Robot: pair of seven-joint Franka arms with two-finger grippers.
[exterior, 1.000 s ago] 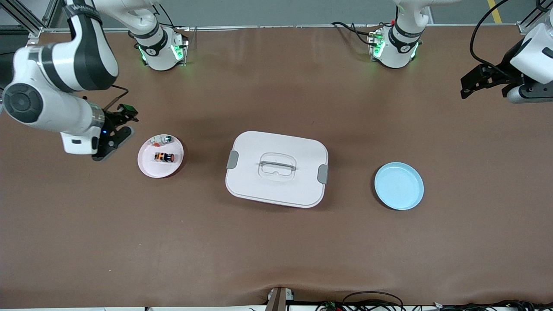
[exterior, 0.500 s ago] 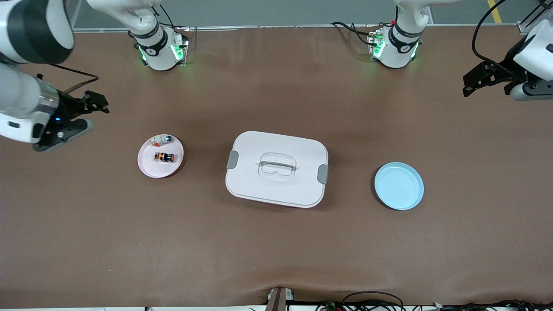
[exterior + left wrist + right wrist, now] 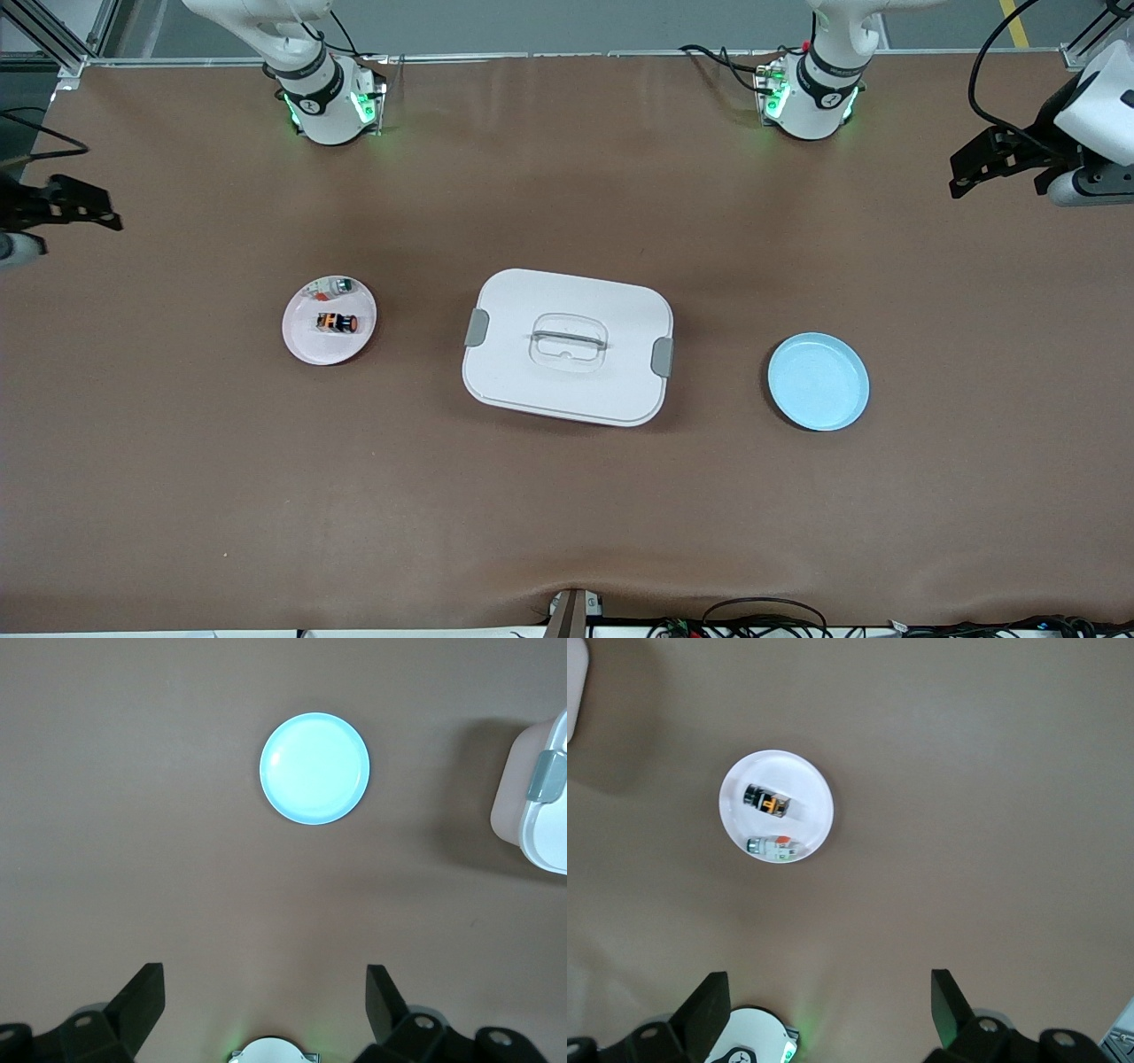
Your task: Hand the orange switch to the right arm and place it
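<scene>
The orange switch [image 3: 337, 322] lies on its side on a small pink plate [image 3: 306, 347] toward the right arm's end of the table. It also shows in the right wrist view [image 3: 766, 801] on that plate [image 3: 811, 784]. My right gripper [image 3: 89, 206] is open and empty, high over the table's edge at the right arm's end, well away from the plate; its own view [image 3: 828, 1010] shows the jaws wide apart. My left gripper [image 3: 961, 175] is open and empty, and waits high over the left arm's end [image 3: 264, 1005].
A white-and-green piece [image 3: 337, 285] shares the pink plate. A white lidded container [image 3: 567, 347] with grey latches stands at the table's middle. An empty light-blue plate [image 3: 818, 382] lies toward the left arm's end and shows in the left wrist view [image 3: 314, 768].
My right arm has drawn away from beside the pink plate, out to the table's edge at its own end. The switch and the left arm have not moved.
</scene>
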